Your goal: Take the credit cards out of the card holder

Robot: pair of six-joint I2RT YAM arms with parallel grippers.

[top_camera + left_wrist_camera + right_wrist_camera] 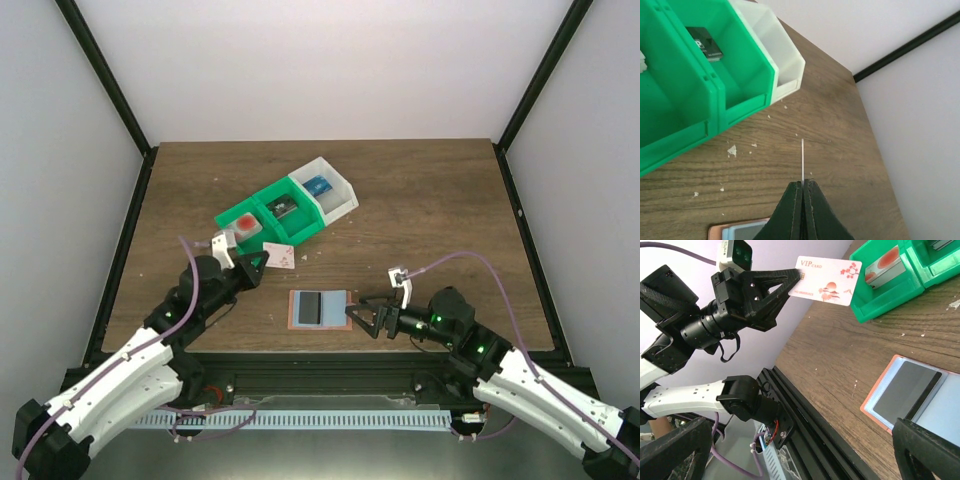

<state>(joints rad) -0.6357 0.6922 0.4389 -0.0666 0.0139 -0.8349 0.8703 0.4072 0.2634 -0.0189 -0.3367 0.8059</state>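
Nearest, my right claw (357, 312) gapes wide and empty just beside the right edge of the card holder (293, 310), which lies on the table (430, 220) with a grey card (310, 307) showing in it. Beyond, my left claw (799, 275) pinches a white VIP card (825, 281) aloft, short of the green-and-white bin (305, 228).

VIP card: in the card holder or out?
Out. The left gripper pinches the VIP card by one edge, in the air near the green bin; the card holder lies open on the table, apart from it.
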